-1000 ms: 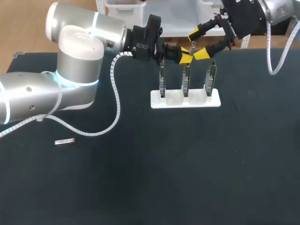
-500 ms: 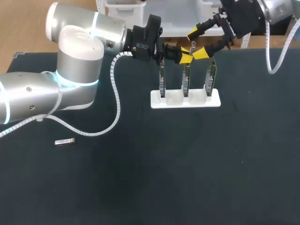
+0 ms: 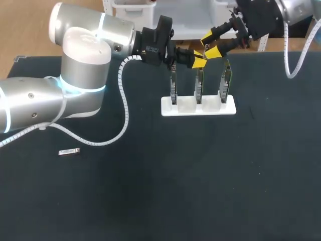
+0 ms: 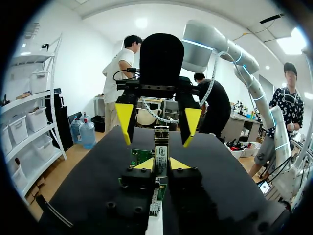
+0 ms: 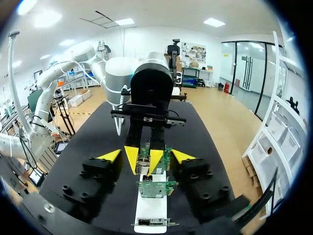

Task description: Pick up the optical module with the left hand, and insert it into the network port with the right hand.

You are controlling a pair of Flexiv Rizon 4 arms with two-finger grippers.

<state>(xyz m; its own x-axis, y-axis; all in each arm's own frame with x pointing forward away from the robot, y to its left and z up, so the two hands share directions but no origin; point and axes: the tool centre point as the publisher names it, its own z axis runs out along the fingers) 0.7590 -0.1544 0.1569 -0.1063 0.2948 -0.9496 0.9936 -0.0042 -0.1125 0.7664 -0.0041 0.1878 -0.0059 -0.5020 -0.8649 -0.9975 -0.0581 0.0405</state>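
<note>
A small metal optical module is held above the middle board of the white stand, with my left gripper shut on its near end. In the left wrist view the module stands upright between my left gripper's yellow tips. My right gripper comes in from the far right. Its fingers straddle the module's free end with a gap on each side, so it is open. The right wrist view shows my right gripper around the left gripper's tips and the module.
The white stand holds three upright circuit boards right under both grippers. A second optical module lies on the black table at the near left. White bins stand past the table's far edge.
My right gripper's fingers have drawn closer together around the module's free end. My left arm and the module have not moved.
</note>
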